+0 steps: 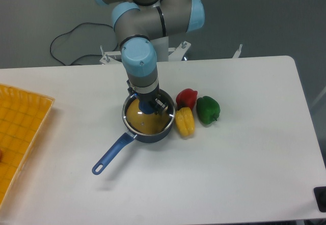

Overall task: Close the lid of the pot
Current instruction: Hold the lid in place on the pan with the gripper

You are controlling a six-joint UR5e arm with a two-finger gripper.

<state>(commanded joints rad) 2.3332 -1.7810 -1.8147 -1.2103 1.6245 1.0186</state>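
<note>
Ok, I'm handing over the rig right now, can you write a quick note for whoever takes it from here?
Tool: down over the pot's middle, at the lid's knob; its own wrist hides the fingers, so I cannot tell whether it is open or shut.
Pot: on the table, handle pointing to the front left, yellow food inside, yellow pepper right beside its rim.
Lid: its metal rim lines up with the pot's rim, so it looks seated or nearly so.
Done: lid brought onto the pot.
Left: confirm the lid sits flat, release the knob, lift straight up clear of the peppers.
</note>
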